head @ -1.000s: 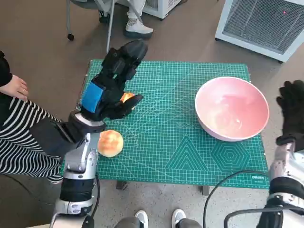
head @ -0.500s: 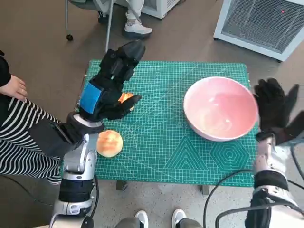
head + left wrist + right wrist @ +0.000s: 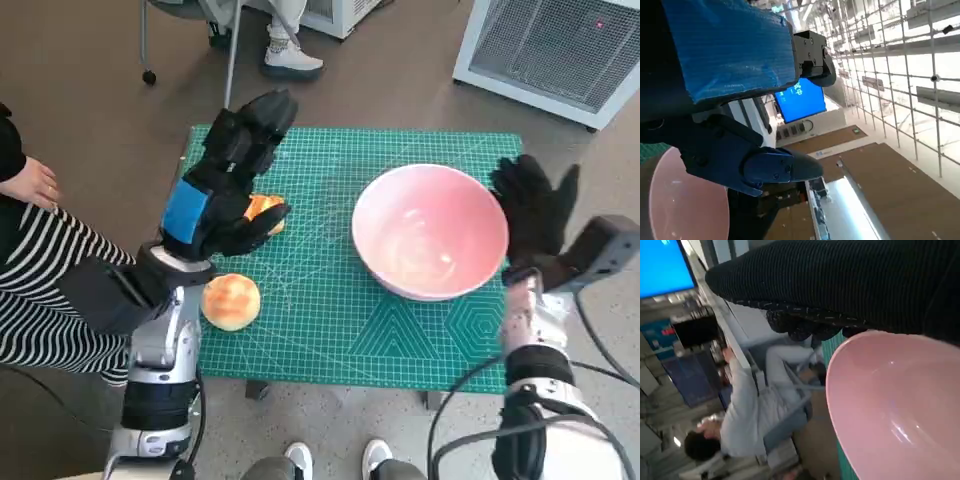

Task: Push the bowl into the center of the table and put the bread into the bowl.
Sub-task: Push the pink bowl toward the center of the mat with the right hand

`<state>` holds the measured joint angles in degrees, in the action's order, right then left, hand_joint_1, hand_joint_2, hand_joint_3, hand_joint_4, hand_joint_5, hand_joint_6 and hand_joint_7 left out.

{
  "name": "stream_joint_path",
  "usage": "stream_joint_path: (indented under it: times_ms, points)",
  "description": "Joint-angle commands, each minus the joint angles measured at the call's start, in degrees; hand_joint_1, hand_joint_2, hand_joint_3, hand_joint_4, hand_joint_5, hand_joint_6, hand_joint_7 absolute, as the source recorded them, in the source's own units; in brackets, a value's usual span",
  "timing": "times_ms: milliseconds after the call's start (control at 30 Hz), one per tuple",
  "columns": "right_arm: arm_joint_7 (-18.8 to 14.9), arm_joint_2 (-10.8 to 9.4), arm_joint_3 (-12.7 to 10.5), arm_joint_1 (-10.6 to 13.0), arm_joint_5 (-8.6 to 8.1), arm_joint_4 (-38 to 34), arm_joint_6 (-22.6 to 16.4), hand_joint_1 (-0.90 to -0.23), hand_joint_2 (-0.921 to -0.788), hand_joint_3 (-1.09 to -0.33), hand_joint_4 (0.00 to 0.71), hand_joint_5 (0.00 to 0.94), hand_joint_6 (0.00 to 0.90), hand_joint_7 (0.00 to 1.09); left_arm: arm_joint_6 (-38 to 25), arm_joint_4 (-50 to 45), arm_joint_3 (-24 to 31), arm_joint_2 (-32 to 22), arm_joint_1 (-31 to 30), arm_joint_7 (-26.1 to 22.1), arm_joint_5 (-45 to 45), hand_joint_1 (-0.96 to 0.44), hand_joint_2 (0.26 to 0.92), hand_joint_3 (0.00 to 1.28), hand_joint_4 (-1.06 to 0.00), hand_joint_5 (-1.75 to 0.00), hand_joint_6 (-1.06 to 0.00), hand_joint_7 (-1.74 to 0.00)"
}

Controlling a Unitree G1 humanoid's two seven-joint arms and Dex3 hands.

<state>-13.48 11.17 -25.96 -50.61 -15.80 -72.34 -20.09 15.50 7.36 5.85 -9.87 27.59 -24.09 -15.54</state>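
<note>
Head view: right hand (image 3: 533,215), fingers spread, flat against the pink bowl's (image 3: 428,232) rim; left hand (image 3: 225,180), fingers apart and empty, raised above the bread (image 3: 231,301).

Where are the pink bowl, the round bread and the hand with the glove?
pink bowl (image 3: 425,240), head view, on its bare inside.
round bread (image 3: 231,301), head view, on its top crust.
right hand (image 3: 532,212), head view, on the glove's back beside the bowl.

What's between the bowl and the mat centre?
Nothing visible. The mat left of the bowl is bare up to the centre; both breads lie further left, by the left hand. The right hand sits behind the bowl.
</note>
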Motion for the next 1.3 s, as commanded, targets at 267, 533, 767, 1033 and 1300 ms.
stream_joint_path:
  times_ms: [267, 533, 767, 1033, 1300]
  points:
    - [0.1, -4.6, 0.1, -2.2, -0.53, -1.5, 2.2, -0.708, -0.921, -0.861, 0.186, 0.008, 0.12, 0.35, 1.1, -2.3, 1.3, -1.3, -2.9, 0.7, 0.0, -0.71, 0.921, 0.28, -0.15, -0.06, -0.04, -0.53]
    - [0.9, -7.3, 0.0, -4.0, -0.47, -2.1, 3.3, -0.709, -0.921, -0.858, 0.187, 0.006, 0.137, 0.35, 0.8, -3.3, 1.8, -1.4, -4.1, 1.1, -0.1, -0.72, 0.921, 0.27, -0.18, -0.02, -0.08, -0.44]
    - [0.1, -8.5, -0.5, -4.9, -0.85, -2.4, 4.1, -0.704, -0.921, -0.861, 0.187, 0.004, 0.146, 0.34, 0.8, -3.9, 1.5, -1.3, -4.7, 2.0, 0.6, -0.71, 0.921, 0.27, -0.19, -0.02, -0.1, -0.41]
    - [-2.0, -7.7, -0.9, -5.2, -1.21, -1.7, 4.2, -0.704, -0.921, -0.866, 0.187, 0.003, 0.158, 0.33, 1.0, -4.0, 1.0, -1.1, -5.0, 2.6, 1.2, -0.72, 0.921, 0.27, -0.19, -0.01, -0.11, -0.4]
    - [-5.4, -5.8, 0.7, -4.4, 0.3, 1.5, -0.4, -0.707, -0.921, -0.864, 0.168, 0.0, 0.131, 0.3, 1.0, -3.2, 0.8, -0.8, -4.1, 2.6, 1.5, -0.72, 0.921, 0.27, -0.19, -0.01, -0.11, -0.39]
